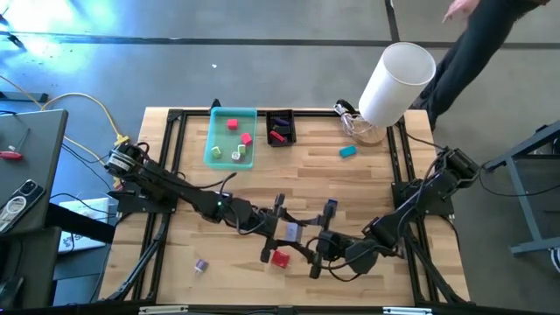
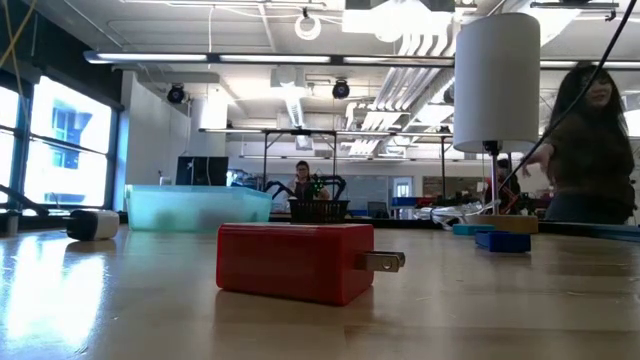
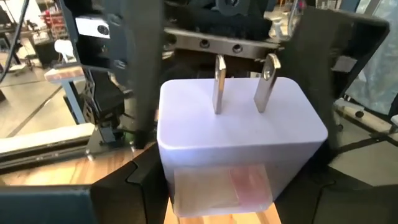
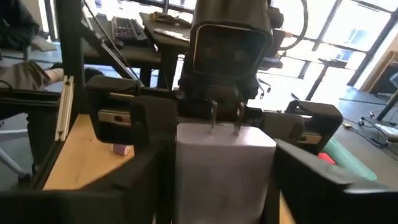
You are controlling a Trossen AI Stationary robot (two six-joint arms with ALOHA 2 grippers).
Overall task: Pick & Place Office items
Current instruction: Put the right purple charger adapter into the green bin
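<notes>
Showing no legible writing: white plug adapter (image 3: 239, 134) betw. both arms' fingers (image 3: 134, 118).

Two dark jointed arms (image 1: 175, 188), black cables; left base yellow cable (image 1: 96, 109).

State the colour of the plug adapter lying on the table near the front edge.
Red plug adapter, with metal prongs; clearest in the low view.

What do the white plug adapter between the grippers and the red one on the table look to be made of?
White plug adapter: smooth, slightly glossy plastic body, likely; its two prongs are shiny silver metal. Red plug adapter: matte red plastic, apparently, with a metallic prong at its side.
</notes>
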